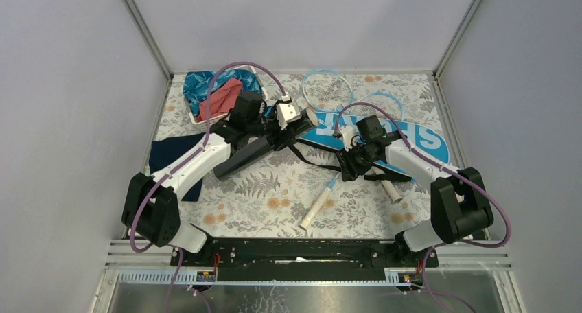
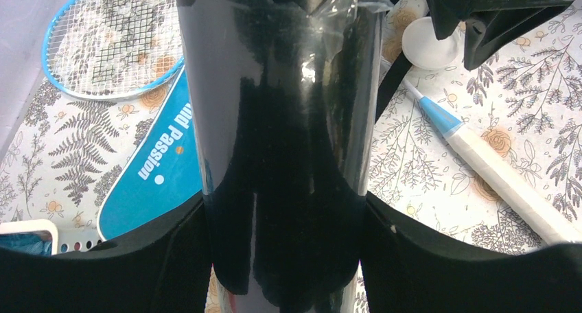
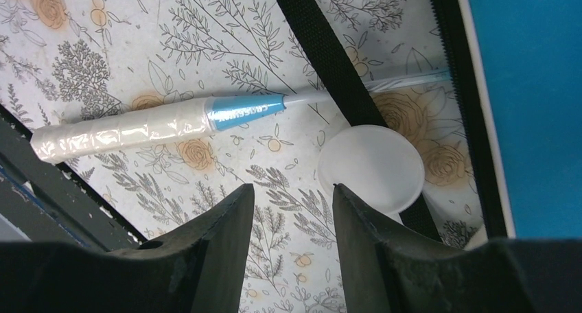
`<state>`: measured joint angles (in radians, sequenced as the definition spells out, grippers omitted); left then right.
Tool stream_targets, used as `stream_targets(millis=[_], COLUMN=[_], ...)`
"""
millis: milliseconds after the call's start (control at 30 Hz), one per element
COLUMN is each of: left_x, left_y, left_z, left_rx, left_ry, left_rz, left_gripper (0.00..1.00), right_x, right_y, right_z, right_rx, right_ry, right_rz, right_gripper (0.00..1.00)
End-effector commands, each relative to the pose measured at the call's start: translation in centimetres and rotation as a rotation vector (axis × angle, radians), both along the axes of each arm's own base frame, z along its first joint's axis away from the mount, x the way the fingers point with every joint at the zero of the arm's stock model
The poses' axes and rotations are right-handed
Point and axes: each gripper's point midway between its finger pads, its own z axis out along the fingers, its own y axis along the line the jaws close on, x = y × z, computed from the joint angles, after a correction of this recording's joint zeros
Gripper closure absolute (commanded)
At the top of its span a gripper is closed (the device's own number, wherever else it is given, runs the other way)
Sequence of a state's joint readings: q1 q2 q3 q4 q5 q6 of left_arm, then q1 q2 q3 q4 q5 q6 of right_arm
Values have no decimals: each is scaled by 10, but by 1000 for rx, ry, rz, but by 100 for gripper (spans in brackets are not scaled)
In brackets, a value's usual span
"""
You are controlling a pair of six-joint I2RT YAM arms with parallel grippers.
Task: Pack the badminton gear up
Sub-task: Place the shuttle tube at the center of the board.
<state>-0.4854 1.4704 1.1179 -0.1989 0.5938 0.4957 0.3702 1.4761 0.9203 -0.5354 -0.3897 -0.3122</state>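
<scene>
My left gripper (image 1: 271, 136) (image 2: 285, 210) is shut on the long black tube (image 1: 250, 154) (image 2: 281, 107) and holds it slanted above the table. My right gripper (image 1: 345, 167) (image 3: 294, 189) is open and empty, low over the table beside a white round lid (image 3: 370, 165) (image 2: 429, 44). The blue "SPORT" bag (image 1: 391, 136) (image 3: 542, 86) (image 2: 154, 172) lies flat, its black strap (image 3: 322, 52) trailing out. One racket's white handle (image 1: 314, 209) (image 3: 123, 136) (image 2: 497, 172) points to the near edge. A second handle (image 1: 391, 191) lies by the right arm. Two racket heads (image 1: 327, 86) (image 2: 110, 42) lie at the back. No shuttlecock shows.
A white basket (image 1: 195, 114) (image 2: 31, 229) with blue and red cloths stands at the back left. A navy blue cloth (image 1: 171, 158) lies under the left arm. Grey walls close the table's left, back and right.
</scene>
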Motion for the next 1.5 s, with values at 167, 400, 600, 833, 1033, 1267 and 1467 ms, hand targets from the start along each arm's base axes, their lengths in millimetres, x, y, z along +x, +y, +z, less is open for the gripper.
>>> stream_targets(millis=[167, 400, 600, 833, 1033, 1267, 1467], left_x=[-7, -14, -17, -19, -19, -27, -27], left_y=[-1, 2, 2, 1, 5, -2, -2], left_z=[1, -37, -65, -94, -109, -138, -155], left_rx=[1, 81, 105, 156, 180, 251, 300], left_ry=[23, 110, 161, 188, 177, 210, 249], left_rz=[-95, -147, -165, -168, -147, -165, -165], left_gripper=[91, 86, 82, 81, 79, 75, 71], right_x=[6, 7, 0, -9, -15, -10, -11], right_y=[2, -2, 0, -3, 0, -4, -8], right_z=[-26, -33, -30, -26, -28, -42, -44], right_rx=[-81, -112, -94, -99, -77, -117, -141], right_ry=[-8, -6, 13, 14, 47, 58, 56], right_rz=[-25, -27, 0, 54, 64, 60, 62], right_gripper=[53, 68, 86, 92, 75, 77, 89])
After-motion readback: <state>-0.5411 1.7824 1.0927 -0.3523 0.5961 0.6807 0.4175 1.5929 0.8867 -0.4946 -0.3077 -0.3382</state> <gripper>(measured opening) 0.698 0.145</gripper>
